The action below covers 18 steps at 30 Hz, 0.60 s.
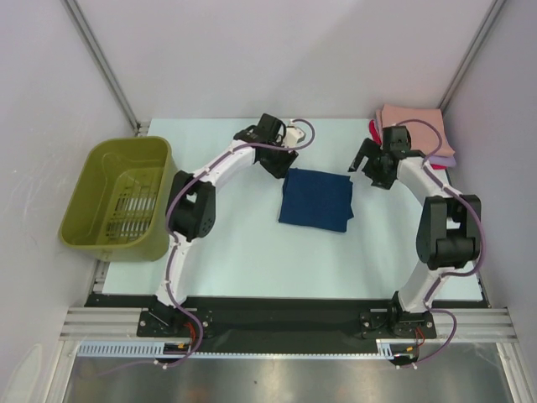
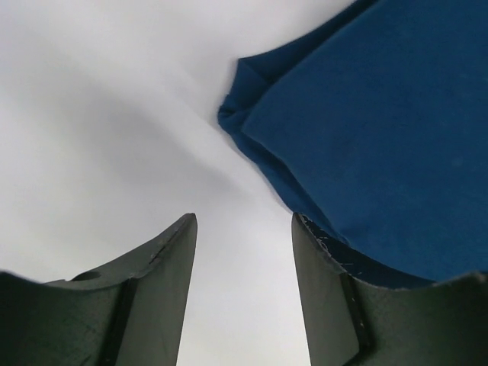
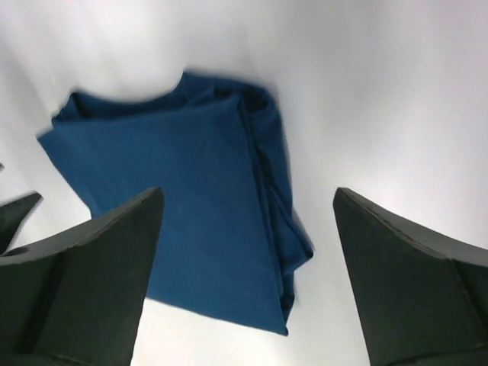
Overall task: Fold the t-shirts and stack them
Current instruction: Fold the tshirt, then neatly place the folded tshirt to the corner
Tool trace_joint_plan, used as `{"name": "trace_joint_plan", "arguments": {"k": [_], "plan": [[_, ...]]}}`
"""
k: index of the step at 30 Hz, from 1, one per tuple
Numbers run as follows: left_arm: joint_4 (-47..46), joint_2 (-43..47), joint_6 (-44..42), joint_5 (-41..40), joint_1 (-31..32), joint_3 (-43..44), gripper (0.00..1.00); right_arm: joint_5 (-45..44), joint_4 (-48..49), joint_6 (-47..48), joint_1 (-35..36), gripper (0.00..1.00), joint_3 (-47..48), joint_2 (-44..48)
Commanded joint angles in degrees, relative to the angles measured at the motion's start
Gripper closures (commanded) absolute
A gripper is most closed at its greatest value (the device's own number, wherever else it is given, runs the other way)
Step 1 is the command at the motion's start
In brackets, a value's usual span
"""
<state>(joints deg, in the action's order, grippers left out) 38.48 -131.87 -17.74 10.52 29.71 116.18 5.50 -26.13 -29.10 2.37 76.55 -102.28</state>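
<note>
I find the navy t-shirt point(image 1: 316, 200) folded mid-table, not yet on the far-right stack point(image 1: 415, 117); left gripper point(image 2: 242, 229) and right gripper point(image 3: 248, 202) gape empty.

folded navy t-shirt point(image 1: 316, 200), peach-topped stack point(image 1: 411, 117), olive basket point(image 1: 95, 180)

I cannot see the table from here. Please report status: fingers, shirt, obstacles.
Left fingers open, empty, at navy t-shirt corner. Right fingers open, empty, beside it. Shirt folded, mid-table, not yet on the stack far right. Only right arm between.

Navy t-shirt point(image 1: 316, 199) lies folded flat mid-bench — the peach, lavender and red folded tees point(image 1: 417, 133) sit stacked at the far right corner.
</note>
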Motion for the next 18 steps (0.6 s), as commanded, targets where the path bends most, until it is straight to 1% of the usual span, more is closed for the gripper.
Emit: {"name": "trace_joint_plan", "arguments": {"k": [1, 4, 7, 8, 10, 11, 13, 14, 17, 18], "plan": [[0.45, 6.19, 2.62, 4.94, 0.08, -0.69, 0.42, 6.35, 1.43, 1.24, 0.70, 0.00, -5.09, 1.38], [0.02, 9.35, 2.36, 6.09, -0.09, -3.15, 0.40, 8.56, 2.66, 1.86, 1.06, 0.01, -7.64, 0.24], [0.72, 12.16, 1.39, 5.82, -0.27, -5.17, 0.39, 11.37, 4.15, 2.38, 0.71, 0.07, -8.96, -2.30], [1.07, 12.69, 1.13, 5.91, -0.45, -5.78, 0.39, 12.42, 5.29, 2.56, 0.53, 0.13, -9.23, -4.14], [2.73, 14.09, 0.60, 6.26, -0.88, -6.14, 0.39, 15.24, 6.26, 2.82, 0.35, 0.18, -9.23, -5.73], [3.18, 14.62, 0.51, 6.61, -1.41, -6.66, 0.39, 16.03, 7.57, 3.00, 0.35, 0.26, -9.40, -7.13], [4.32, 16.72, -0.02, 7.58, -2.03, -7.37, 0.38, 18.92, 10.90, 2.39, 0.35, 0.32, -10.02, -8.37], [4.41, 17.52, -0.28, 7.76, -2.64, -8.33, 0.38, 20.15, 11.88, 1.95, 0.18, 0.41, -10.46, -8.72], [4.41, 20.41, -1.42, 6.88, -3.69, -10.61, 0.38, 22.36, 14.61, 0.36, 0.18, 0.60, -10.90, -10.74], [4.24, 21.04, -1.68, 6.79, -4.05, -11.15, 0.38, 23.15, 15.23, 0.28, 0.09, 0.63, -10.90, -11.53]]}}
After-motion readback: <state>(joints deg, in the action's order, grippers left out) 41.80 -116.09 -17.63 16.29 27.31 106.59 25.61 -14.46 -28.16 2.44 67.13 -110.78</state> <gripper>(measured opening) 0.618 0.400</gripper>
